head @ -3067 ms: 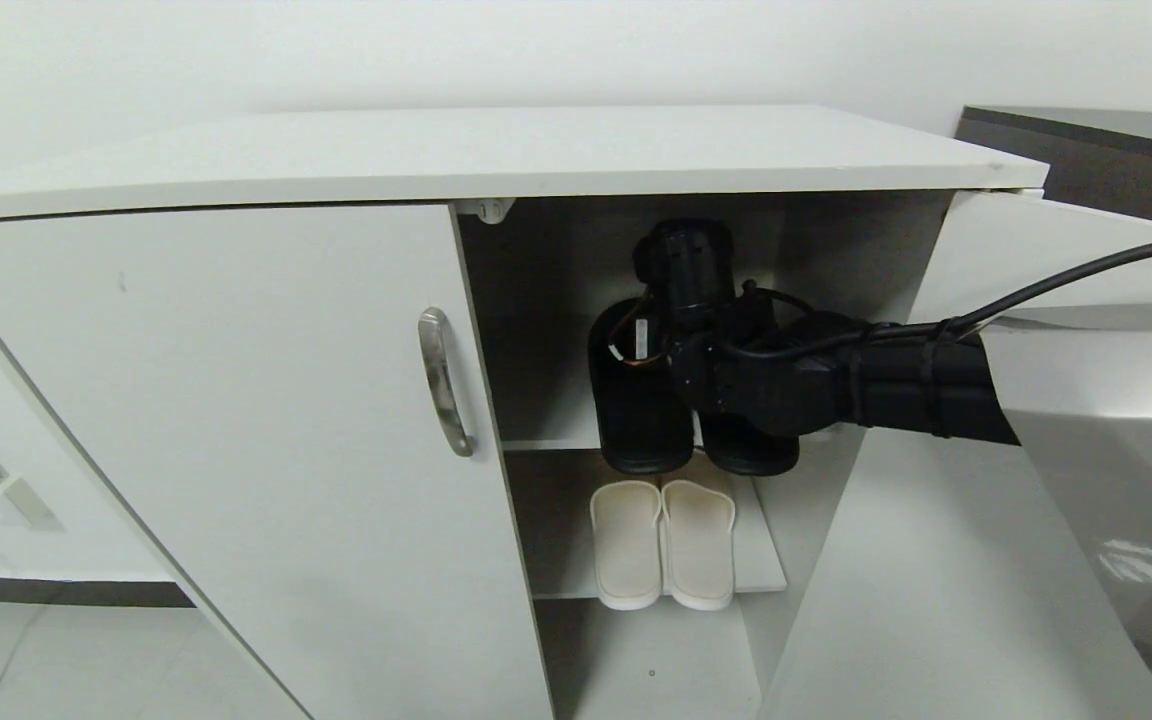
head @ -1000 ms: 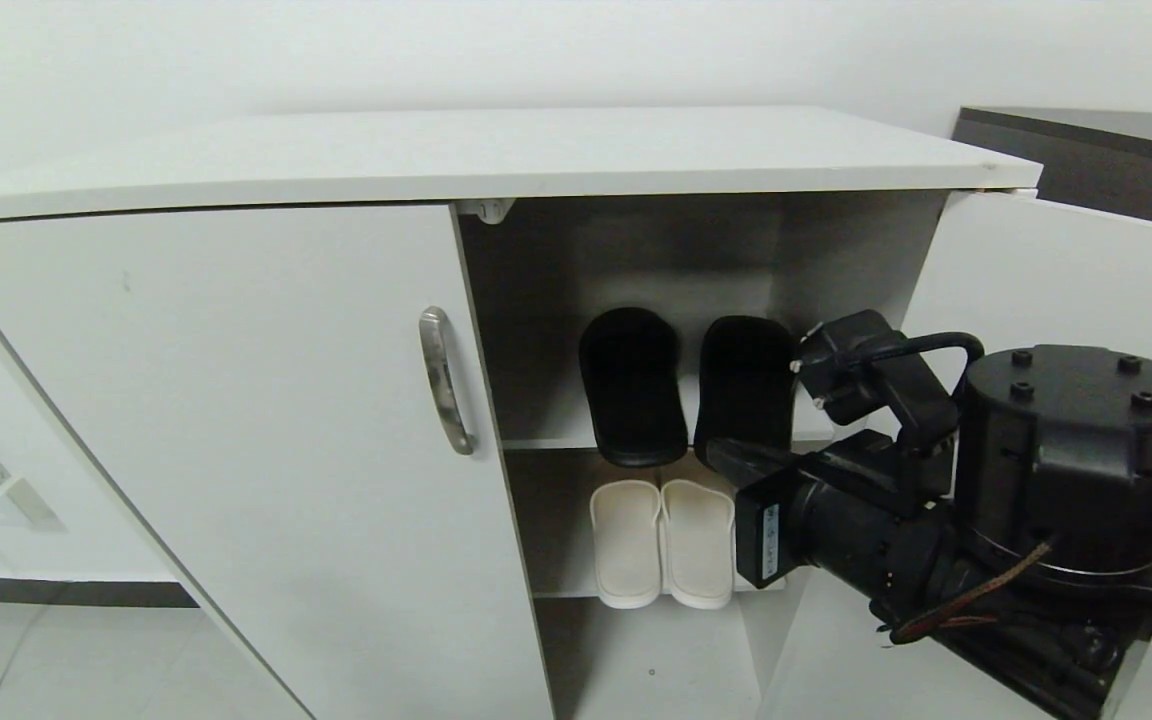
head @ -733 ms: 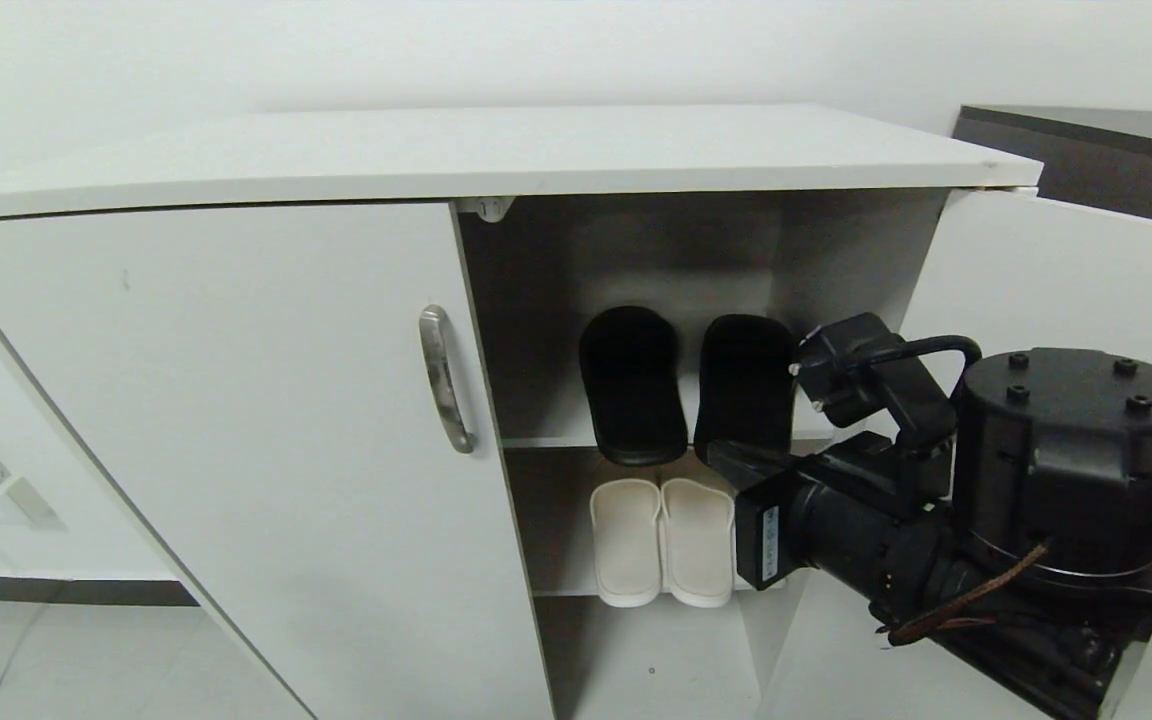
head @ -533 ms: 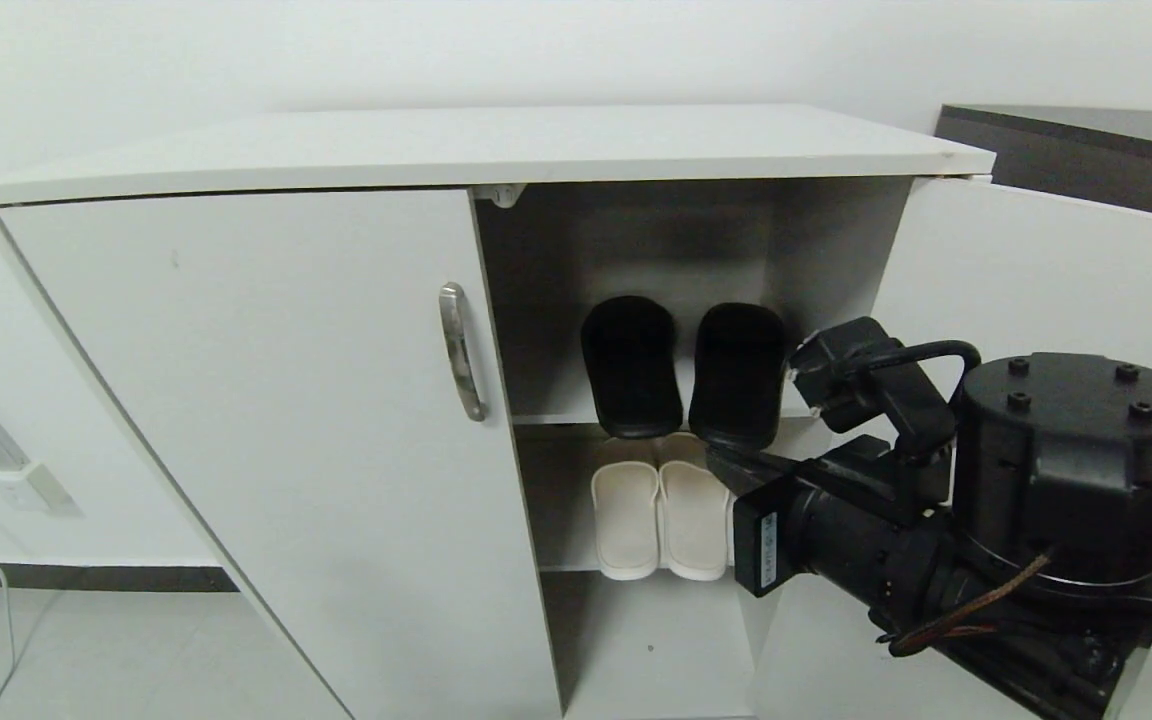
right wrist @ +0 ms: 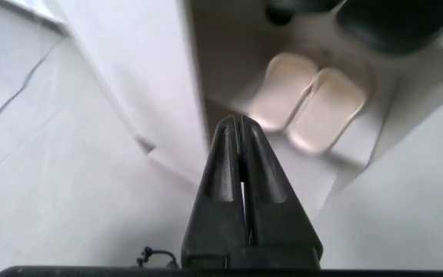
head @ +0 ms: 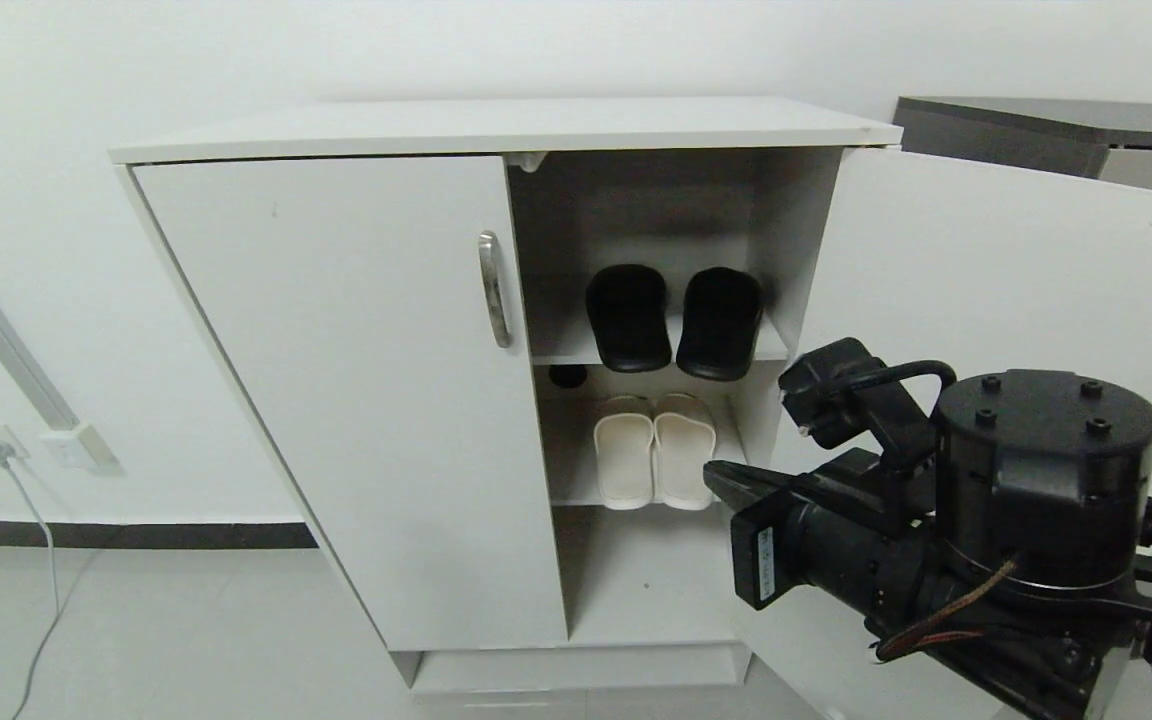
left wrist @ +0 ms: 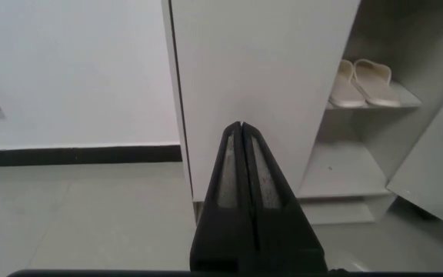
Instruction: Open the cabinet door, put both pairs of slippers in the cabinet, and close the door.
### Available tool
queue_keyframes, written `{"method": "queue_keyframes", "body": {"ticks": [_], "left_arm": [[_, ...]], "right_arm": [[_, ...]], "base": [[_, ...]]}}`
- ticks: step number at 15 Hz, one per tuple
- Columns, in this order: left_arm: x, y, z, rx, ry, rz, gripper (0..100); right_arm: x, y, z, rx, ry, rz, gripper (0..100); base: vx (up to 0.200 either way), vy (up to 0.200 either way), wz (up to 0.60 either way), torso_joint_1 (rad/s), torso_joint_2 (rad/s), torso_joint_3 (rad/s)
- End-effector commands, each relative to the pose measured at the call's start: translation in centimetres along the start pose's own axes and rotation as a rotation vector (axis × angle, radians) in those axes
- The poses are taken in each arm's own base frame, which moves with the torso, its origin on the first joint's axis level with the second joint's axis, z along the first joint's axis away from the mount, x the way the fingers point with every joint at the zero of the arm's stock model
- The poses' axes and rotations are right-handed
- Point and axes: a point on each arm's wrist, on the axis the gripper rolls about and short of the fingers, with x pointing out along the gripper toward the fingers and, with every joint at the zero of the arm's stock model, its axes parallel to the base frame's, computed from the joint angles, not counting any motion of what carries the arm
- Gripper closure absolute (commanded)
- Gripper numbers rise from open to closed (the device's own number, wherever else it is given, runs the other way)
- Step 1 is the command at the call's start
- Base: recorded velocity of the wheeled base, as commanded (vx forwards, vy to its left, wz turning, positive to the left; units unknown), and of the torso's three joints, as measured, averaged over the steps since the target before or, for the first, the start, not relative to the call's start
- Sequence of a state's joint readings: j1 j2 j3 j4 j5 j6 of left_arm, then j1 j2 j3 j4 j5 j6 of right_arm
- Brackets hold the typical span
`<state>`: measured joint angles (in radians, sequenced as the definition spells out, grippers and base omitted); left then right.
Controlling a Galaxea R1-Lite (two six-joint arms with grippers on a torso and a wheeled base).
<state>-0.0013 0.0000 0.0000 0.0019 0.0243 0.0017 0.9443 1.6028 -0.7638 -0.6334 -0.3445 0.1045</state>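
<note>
Swinging the open door closed might go wrong if its panel catches the black slippers, whose heels seem to overhang the upper shelf. It could also fail if the right gripper, fingers closed on nothing at 4 o'clock of the white slippers, glances off the smooth face. The door is a plain white slab standing wide at 3 o'clock of both pairs. The left gripper, fingers likewise pressed together and empty, hangs low before the cabinet.

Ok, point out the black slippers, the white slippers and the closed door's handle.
black slippers [head: 628,320], head view, middle of the pair's left slipper.
white slippers [head: 624,462], head view, middle of the pair's left slipper.
door handle [head: 494,290], head view, middle of the metal bar.
</note>
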Motion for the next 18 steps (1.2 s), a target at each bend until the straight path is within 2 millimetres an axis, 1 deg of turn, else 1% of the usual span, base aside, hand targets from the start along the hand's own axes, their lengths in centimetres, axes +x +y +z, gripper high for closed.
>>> {"method": "queue_keyframes", "body": {"ticks": [1,4,7,18], "left_arm": [[0.0,0.0,0.0,0.0,0.0,0.0,100],[0.0,0.0,0.0,0.0,0.0,0.0,100],[0.0,0.0,0.0,0.0,0.0,0.0,100],[0.0,0.0,0.0,0.0,-0.002,0.0,100]], "right_arm": [[0.5,-0.5,-0.4,0.0,0.017,-0.006,100],[0.8,-0.9,-0.8,-0.001,0.033,0.0,100],[1.2,-1.0,-1.2,-0.005,0.049,-0.007,100],[1.4,-0.9,-1.7,-0.012,0.067,-0.009,100]], "base": [[-0.2,0.0,0.0,0.002,0.0,-0.007],[-0.2,0.0,0.0,0.001,0.0,0.004],[0.0,0.0,0.0,0.0,0.0,0.0],[0.0,0.0,0.0,0.0,0.0,0.0]]}}
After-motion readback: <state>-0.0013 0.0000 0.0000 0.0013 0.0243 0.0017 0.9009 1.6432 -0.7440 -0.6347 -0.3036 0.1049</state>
